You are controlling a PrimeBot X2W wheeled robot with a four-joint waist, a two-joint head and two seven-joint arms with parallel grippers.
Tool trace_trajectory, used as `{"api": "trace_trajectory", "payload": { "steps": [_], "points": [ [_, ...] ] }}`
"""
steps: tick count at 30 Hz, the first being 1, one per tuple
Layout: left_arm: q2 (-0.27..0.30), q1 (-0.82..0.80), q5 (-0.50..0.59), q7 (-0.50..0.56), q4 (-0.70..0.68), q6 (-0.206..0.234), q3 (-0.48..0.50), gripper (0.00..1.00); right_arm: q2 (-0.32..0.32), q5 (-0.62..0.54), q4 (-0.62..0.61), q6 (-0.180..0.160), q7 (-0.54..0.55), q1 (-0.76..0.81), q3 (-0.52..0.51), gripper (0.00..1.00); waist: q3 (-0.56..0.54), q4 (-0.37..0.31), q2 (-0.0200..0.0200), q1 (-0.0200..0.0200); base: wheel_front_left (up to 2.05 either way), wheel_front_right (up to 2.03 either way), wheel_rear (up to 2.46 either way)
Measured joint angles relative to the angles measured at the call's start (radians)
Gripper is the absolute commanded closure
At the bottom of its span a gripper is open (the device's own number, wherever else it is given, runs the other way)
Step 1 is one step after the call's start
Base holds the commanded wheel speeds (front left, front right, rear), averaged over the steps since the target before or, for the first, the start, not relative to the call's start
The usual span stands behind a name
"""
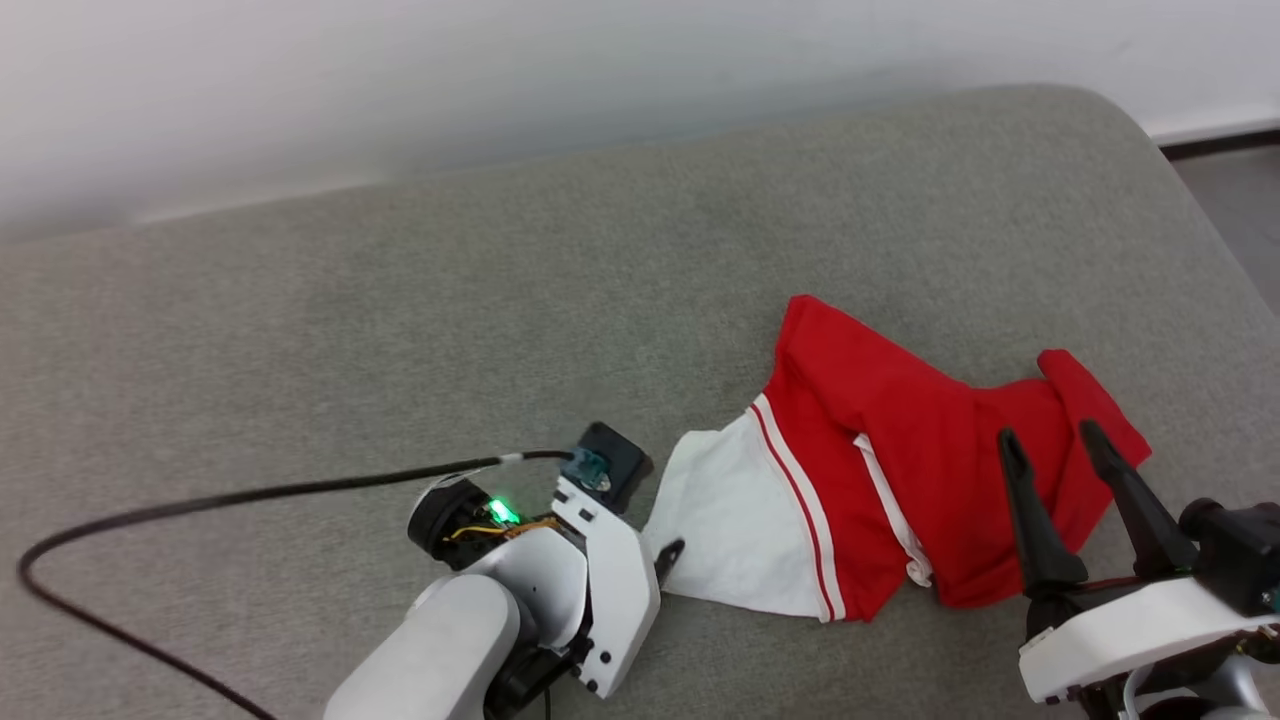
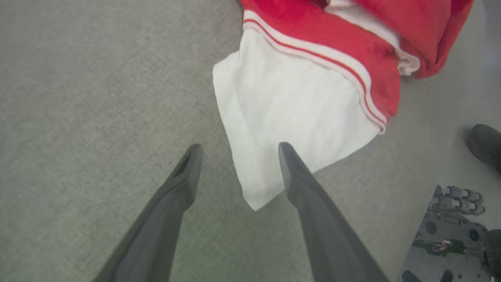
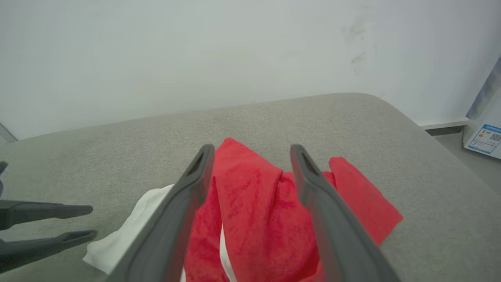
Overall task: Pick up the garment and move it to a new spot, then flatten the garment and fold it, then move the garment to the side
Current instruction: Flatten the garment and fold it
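Observation:
The garment (image 1: 900, 450) lies crumpled on the grey cushion (image 1: 500, 300), its red body bunched up and one white sleeve (image 1: 735, 520) with striped trim spread toward the left. My left gripper (image 2: 239, 148) points down at that sleeve (image 2: 289, 105), open, its fingers astride the sleeve's near corner and holding nothing. One of its fingertips (image 1: 674, 551) shows beside the sleeve's edge. My right gripper (image 1: 1050, 435) stands open high above the red folds (image 3: 250, 196), nothing between its fingers. The print is hidden.
A black cable (image 1: 250, 495) runs from the left wrist across the cushion to the left. A pale wall (image 1: 400, 80) backs the cushion. The cushion rounds off at the right, with floor (image 1: 1240, 200) and a box (image 3: 485, 137) beyond.

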Motion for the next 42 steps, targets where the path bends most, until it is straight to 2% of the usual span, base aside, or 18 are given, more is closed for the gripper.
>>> {"api": "trace_trajectory", "payload": {
  "steps": [8, 9, 11, 15, 19, 22, 30, 35, 40, 42],
  "points": [
    [0.041, -0.064, -0.079, 0.193, 0.058, -0.021, -0.107, 0.00, 0.004, 0.032, 0.028, 0.000, -0.034, -0.032, 0.006, 0.00, 0.081, -0.042, 0.0000, 0.0000, 0.00, 0.00, 0.00],
    [0.047, -0.076, -0.090, 0.212, 0.059, -0.021, -0.121, 0.03, 0.005, 0.039, 0.034, 0.000, -0.035, -0.032, 0.006, 0.00, 0.088, -0.045, 0.0000, 0.0000, 0.00, 0.00, 0.00],
    [0.056, -0.095, -0.105, 0.233, 0.056, -0.021, -0.146, 1.00, 0.005, 0.045, 0.044, 0.000, -0.042, -0.033, 0.006, 0.00, 0.097, -0.049, 0.0000, 0.0000, 0.00, 0.00, 0.00],
    [0.075, -0.116, -0.147, 0.248, 0.053, -0.021, -0.189, 1.00, 0.006, 0.054, 0.058, 0.000, -0.058, -0.047, 0.005, 0.00, 0.097, -0.051, 0.0000, 0.0000, 0.00, 0.00, 0.00],
    [0.090, -0.111, -0.154, 0.190, 0.056, -0.024, -0.188, 1.00, 0.007, 0.065, 0.068, 0.000, -0.060, -0.046, -0.011, 0.00, 0.078, -0.040, 0.0000, 0.0001, 0.00, 0.00, 0.00],
    [0.119, -0.095, -0.152, 0.126, 0.039, 0.001, -0.153, 1.00, 0.007, 0.073, 0.067, 0.000, -0.056, -0.034, -0.022, 0.00, 0.059, -0.025, 0.0000, 0.0000, 0.00, 0.00, 0.00],
    [0.226, -0.012, -0.183, 0.017, -0.071, 0.121, -0.007, 1.00, 0.007, 0.074, 0.049, 0.000, -0.026, -0.004, -0.055, 0.00, 0.013, 0.047, 0.0000, 0.0000, 0.00, 0.00, 0.00],
    [0.297, 0.122, -0.246, -0.036, -0.146, 0.236, 0.114, 1.00, 0.008, 0.072, 0.038, 0.000, -0.005, 0.013, -0.075, 0.00, -0.013, 0.092, 0.0000, 0.0000, 0.00, 0.00, 0.00],
    [0.324, 0.336, -0.318, -0.091, -0.196, 0.341, 0.201, 1.00, 0.008, 0.069, 0.027, 0.000, 0.011, 0.029, -0.084, 0.00, -0.039, 0.125, 0.0000, 0.0000, 0.00, 0.00, 0.00],
    [0.320, 0.396, -0.336, -0.109, -0.211, 0.355, 0.207, 1.00, 0.008, 0.070, 0.024, 0.000, 0.019, 0.038, -0.092, 0.00, -0.047, 0.136, 0.0000, 0.0000, 0.00, 0.00, 0.00]
  ]
}}
